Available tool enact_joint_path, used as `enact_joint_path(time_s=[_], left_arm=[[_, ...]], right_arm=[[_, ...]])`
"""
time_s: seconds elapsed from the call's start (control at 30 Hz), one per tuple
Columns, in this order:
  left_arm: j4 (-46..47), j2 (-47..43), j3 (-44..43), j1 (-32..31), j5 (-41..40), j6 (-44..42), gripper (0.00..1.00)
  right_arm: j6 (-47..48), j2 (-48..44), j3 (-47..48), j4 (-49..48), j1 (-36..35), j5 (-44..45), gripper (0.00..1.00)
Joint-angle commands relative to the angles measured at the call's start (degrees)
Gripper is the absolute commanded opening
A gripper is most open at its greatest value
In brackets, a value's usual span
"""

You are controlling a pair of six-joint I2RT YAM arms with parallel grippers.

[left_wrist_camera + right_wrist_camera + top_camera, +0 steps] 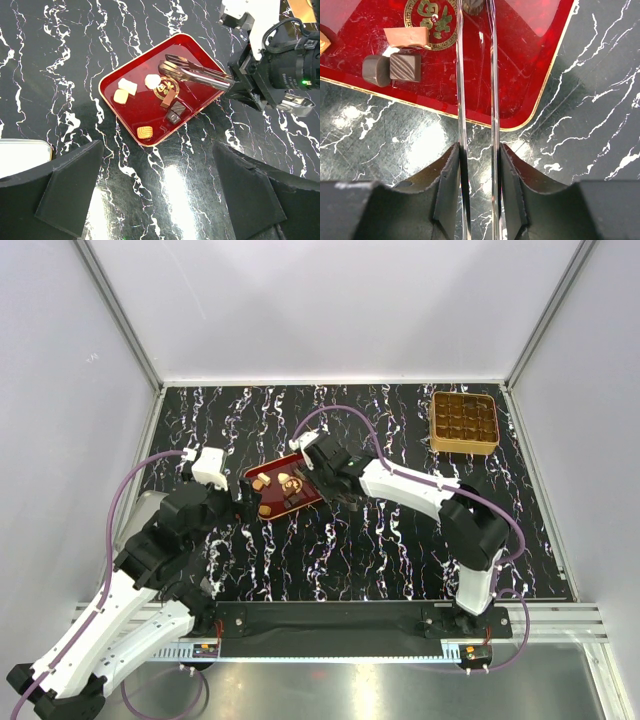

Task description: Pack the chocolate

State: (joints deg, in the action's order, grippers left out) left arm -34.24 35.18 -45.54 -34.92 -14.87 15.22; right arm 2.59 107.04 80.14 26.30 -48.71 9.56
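A red tray (283, 492) lies mid-table with several small chocolates on it: cream lumps (127, 86), a brown bar (169, 99), a dark piece (174, 112) and a tan square (145, 132). My right gripper (338, 483) is shut on metal tongs (195, 74), which reach over the tray (145, 107) with their tips near a cream lump (152, 81). In the right wrist view the tongs (460, 100) pass between my fingers (447, 175); their tips are cut off at the top edge. My left gripper (160, 200) is open and empty high up beside the tray's left end.
A square golden box (464, 421) with a grid of compartments stands at the back right. A pale metal object (22, 157) lies at the left beside my left arm. White walls close in the table on three sides.
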Motion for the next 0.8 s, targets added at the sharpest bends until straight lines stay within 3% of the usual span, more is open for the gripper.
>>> enact_joint_path(time_s=[0.0,0.43,0.67,0.73,0.77], left_arm=[[1.9,-0.99,-0.34,0.02,-1.21,-0.11,0.99],[1.81,-1.08,-0.34,0.02,-1.21,-0.11,0.99],[1.98,-1.08,-0.34,0.02,-0.86,-0.19,0.99],[1.98,-0.9,-0.34,0.02,-0.77,-0.19,0.99],[1.98,-0.9,-0.34,0.02,-0.68,-0.19,0.99]], right_arm=[[-1.18,-4.82,3.0,-0.03,-0.69,1.25,0.39],[-2.06,-6.85,9.24,6.74,1.42,6.95,0.37],[-5.66,-9.92,10.21,10.61,15.64,9.24,0.36],[-5.93,-10.8,10.21,10.52,23.62,10.29,0.37],[-5.93,-10.8,10.21,10.52,23.66,10.91,0.37]])
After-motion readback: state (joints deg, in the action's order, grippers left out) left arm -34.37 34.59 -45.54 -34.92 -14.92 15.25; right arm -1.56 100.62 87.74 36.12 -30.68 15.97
